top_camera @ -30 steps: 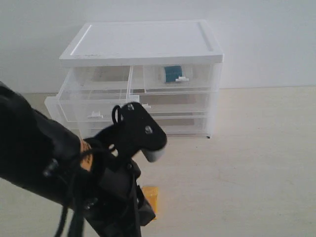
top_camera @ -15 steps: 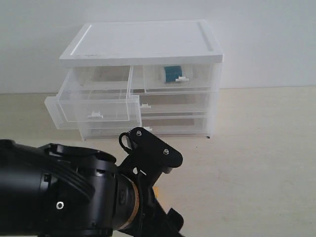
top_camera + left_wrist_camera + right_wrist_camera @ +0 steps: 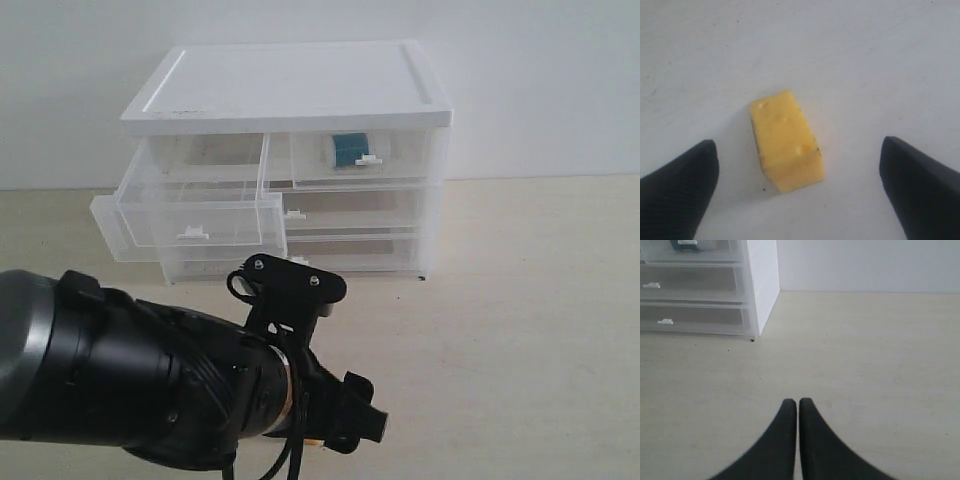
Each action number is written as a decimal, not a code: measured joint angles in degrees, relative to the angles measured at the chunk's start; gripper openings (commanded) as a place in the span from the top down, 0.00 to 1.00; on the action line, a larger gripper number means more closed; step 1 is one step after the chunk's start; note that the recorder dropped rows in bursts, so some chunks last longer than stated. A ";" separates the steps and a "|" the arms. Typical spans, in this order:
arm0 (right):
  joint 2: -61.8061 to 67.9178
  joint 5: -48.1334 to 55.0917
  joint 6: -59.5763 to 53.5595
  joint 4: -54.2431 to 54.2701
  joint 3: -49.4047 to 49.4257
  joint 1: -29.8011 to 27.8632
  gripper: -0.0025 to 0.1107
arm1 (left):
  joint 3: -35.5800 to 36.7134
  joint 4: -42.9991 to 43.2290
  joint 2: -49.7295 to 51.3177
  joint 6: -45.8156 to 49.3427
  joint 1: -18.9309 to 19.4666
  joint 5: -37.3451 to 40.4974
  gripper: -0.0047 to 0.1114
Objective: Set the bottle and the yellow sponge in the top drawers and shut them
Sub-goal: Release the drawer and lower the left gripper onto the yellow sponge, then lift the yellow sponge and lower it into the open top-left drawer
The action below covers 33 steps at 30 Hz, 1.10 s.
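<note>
- Exterior: we face the cabinet (image 3: 300,85) front-on from slightly above, with the left arm (image 3: 130,390) close in the foreground.
- Left wrist: we look steeply down, close over the yellow sponge (image 3: 786,140).
- Right wrist: we look low along the table (image 3: 865,350), sharing the cabinet's right corner with the exterior view.

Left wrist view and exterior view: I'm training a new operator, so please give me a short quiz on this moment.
1. True or false: the left gripper has its jaws shut on the yellow sponge.
2. Which top drawer holds the bottle? A. left B. right C. neither
3. Fill in: the jaws of the right gripper are ___.
Key: 1 false, they stand open either side of it. 2 B, the closed top right drawer. 3 shut.
</note>
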 measured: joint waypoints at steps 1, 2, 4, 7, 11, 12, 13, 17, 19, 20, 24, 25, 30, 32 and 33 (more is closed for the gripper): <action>0.00 0.00 0.00 0.00 0.00 0.00 0.98 | 0.00 0.13 0.23 -0.10 0.13 -0.31 0.28; 0.00 0.00 0.00 0.00 0.00 0.00 0.98 | -0.10 0.13 0.52 -0.10 0.27 -0.58 0.28; 0.00 0.00 0.00 0.00 0.00 0.00 0.98 | -0.07 0.13 1.41 -0.22 0.37 -1.00 0.28; 0.00 0.00 0.00 0.00 0.00 0.00 0.98 | -0.07 0.26 3.17 -0.33 0.37 -1.76 0.28; 0.00 0.00 0.00 0.00 0.00 0.00 0.98 | -0.07 1.95 4.35 -1.19 0.37 -2.10 0.33; 0.00 0.00 0.00 0.00 0.00 0.00 0.98 | -0.07 3.54 4.49 -2.50 0.37 -2.10 0.33; 0.00 0.00 0.00 0.00 0.00 0.00 0.98 | -0.07 4.57 4.49 -3.55 0.37 -1.88 0.33; 0.00 0.00 0.00 0.00 0.00 0.00 0.98 | -0.07 8.69 4.59 -7.63 1.57 -0.97 0.37; 0.00 0.00 0.00 0.00 0.00 0.00 0.98 | -0.07 8.93 4.59 -8.01 2.52 -2.21 0.50; 0.00 0.00 0.00 0.00 0.00 0.00 0.98 | -0.07 9.23 4.59 -8.12 2.83 -3.80 0.59; 0.00 0.00 0.00 0.00 0.00 0.00 0.98 | -0.07 9.92 4.59 -8.23 3.17 -5.54 0.91; 0.00 0.00 0.00 0.00 0.00 0.00 0.98 | -0.07 10.24 4.59 -8.23 3.28 -5.54 0.92; 0.00 0.00 0.00 0.00 0.00 0.00 0.98 | -0.07 11.15 4.59 -6.37 3.28 -5.83 0.92; 0.00 0.00 0.00 0.00 0.00 0.00 0.98 | -0.07 11.15 4.43 -4.75 3.28 -6.83 0.92; 0.00 0.00 0.00 0.00 0.00 0.00 0.98 | -0.07 11.03 3.87 -3.63 3.03 -7.15 0.92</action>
